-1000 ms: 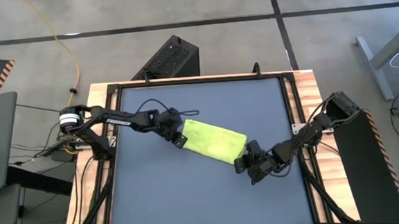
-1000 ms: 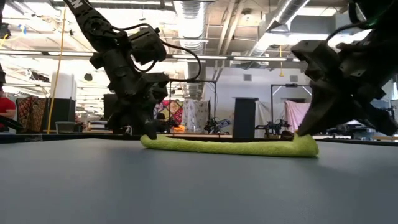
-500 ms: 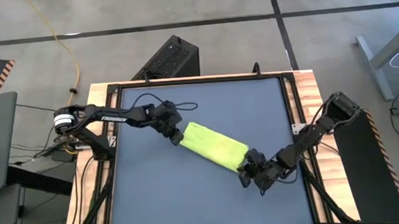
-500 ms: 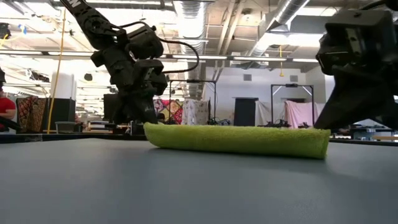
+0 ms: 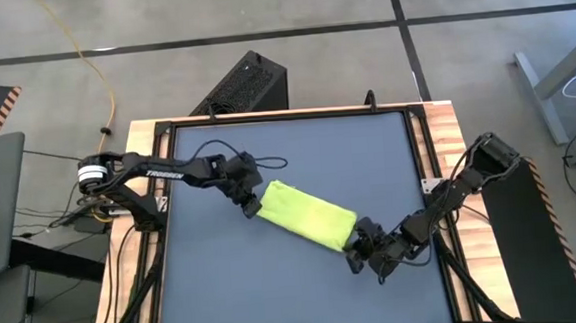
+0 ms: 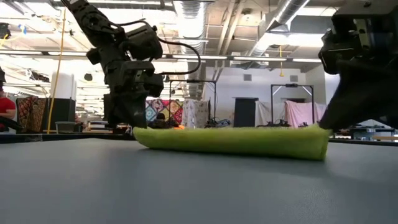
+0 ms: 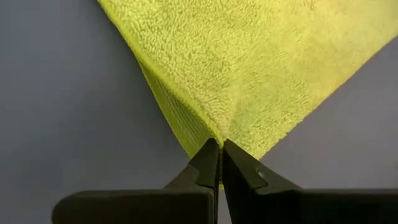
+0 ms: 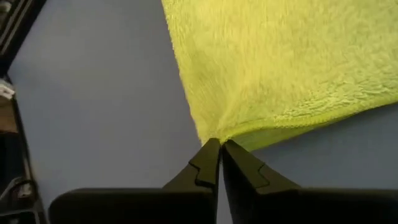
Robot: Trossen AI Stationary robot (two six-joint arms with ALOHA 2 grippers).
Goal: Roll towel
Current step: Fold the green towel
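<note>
The towel (image 5: 306, 215) is a bright lime narrow rectangle lying slantwise mid-table, from far left to near right. In the low view, the towel (image 6: 230, 142) shows as a long thick band. My left gripper (image 5: 253, 208) is shut on the towel's left end. My right gripper (image 5: 354, 250) is starting to open at its right end. Both wrist views show the cloth fanning out from the fingertips, in the left wrist view (image 7: 249, 62) and the right wrist view (image 8: 280, 62). My left gripper pinches the towel's left-end corner (image 7: 219, 134) between its two fingertips, coming slantwise from the table's left. The cloth is creased where it runs to the tips. My right gripper pinches the towel's right-end near corner (image 8: 214, 135) at its hemmed edge, coming from the table's right. The cloth gathers to the tips.
The dark blue table mat (image 5: 297, 301) has bare room toward the near edge and the far edge. A black frame (image 5: 447, 132) borders it. A black box (image 5: 243, 84) stands on the floor beyond the far edge. The room behind shows in the low view.
The left gripper has stayed shut on the towel's left end; the right has begun to open. The right gripper has gone toward the table's near edge, the left has barely moved. The towel has shifted with them and now stands taller above the table in the low view.
</note>
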